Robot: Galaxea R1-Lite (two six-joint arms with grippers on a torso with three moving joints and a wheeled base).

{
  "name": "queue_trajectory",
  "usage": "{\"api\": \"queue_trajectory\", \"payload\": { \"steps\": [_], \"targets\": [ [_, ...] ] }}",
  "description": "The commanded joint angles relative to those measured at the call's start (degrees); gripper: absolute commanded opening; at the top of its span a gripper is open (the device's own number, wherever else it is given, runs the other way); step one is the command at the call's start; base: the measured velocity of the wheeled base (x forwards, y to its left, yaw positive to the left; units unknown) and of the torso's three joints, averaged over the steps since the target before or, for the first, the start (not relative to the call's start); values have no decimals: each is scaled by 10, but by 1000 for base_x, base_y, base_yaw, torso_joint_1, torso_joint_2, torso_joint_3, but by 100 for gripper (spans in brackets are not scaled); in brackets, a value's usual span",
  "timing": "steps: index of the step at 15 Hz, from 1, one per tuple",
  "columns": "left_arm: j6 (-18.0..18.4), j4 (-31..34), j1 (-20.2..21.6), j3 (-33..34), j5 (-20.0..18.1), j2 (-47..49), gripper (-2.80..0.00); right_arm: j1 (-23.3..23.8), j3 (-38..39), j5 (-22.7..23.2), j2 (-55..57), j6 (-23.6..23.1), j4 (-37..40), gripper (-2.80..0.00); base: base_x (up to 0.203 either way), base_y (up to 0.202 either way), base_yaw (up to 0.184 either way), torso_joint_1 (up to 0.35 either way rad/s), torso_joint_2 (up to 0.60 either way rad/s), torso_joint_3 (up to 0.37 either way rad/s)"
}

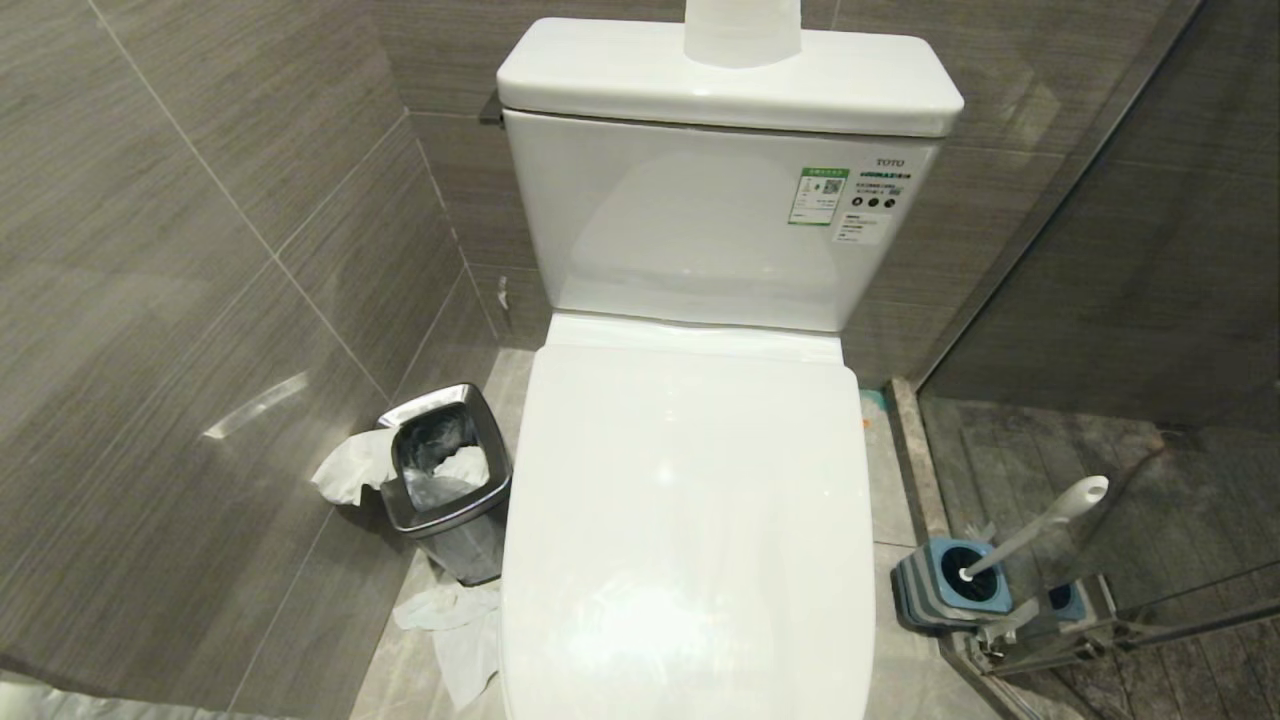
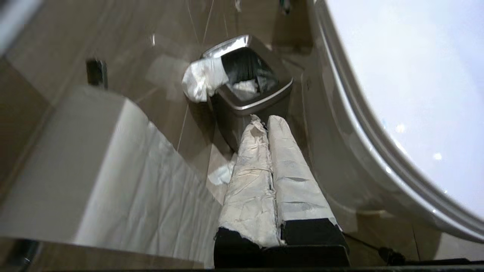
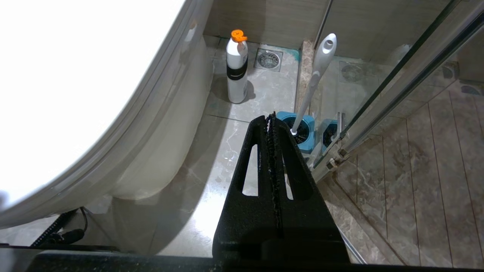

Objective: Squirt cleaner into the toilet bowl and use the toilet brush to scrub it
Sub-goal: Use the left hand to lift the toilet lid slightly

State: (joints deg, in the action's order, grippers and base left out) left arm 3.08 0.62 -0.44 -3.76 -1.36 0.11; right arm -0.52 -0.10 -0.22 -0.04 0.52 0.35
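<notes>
Beside the toilet bowl, both grippers are hanging closed and empty; lifting the shut lid squarely should be coming first.

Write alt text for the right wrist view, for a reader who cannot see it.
The right gripper, black fingers shut and empty, hangs over the tiled floor beside the white toilet bowl. Beyond its tip the toilet brush stands in a blue holder by a glass shower door, and a white bottle with an orange cap stands near a floor drain.
</notes>
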Motion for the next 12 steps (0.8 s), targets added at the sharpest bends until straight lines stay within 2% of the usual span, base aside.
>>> {"api": "queue_trajectory", "payload": {
  "steps": [1, 8, 12],
  "targets": [
    [7, 7, 0, -48, -5, 12, -280, 0, 0, 0, 0, 0, 0, -280, 0, 0, 0, 0, 0, 0],
    [36, 7, 1, -217, -10, 157, -280, 0, 0, 0, 0, 0, 0, -280, 0, 0, 0, 0, 0, 0],
    [46, 6, 1, -267, -10, 203, -280, 0, 0, 0, 0, 0, 0, -280, 0, 0, 0, 0, 0, 0]
  ]
}}
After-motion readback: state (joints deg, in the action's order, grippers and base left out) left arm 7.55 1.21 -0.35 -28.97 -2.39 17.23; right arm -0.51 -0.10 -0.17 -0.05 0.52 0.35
